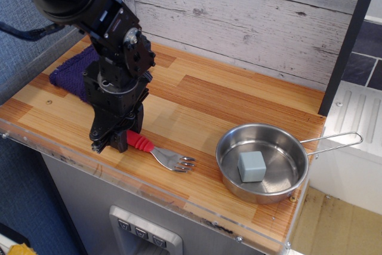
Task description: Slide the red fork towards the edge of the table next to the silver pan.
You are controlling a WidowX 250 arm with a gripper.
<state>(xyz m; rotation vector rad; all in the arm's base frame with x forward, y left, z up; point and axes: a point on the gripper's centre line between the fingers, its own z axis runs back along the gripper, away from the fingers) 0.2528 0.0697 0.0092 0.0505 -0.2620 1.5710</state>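
The red fork [143, 144] lies on the wooden table [227, 108] near its front edge, red ribbed handle to the left, silver tines [182, 162] pointing right toward the silver pan [262, 162]. The pan sits at the front right with its wire handle pointing right, and the tines are a short gap from its rim. My black gripper [113, 140] points down at the left end of the fork and is shut on the red handle, whose left end is hidden between the fingers.
A grey-green cube [251, 166] lies inside the pan. A purple cloth [71, 70] lies at the back left, behind the arm. A whitewashed plank wall [250, 16] backs the table. A clear plastic rim [179, 198] runs along the front edge.
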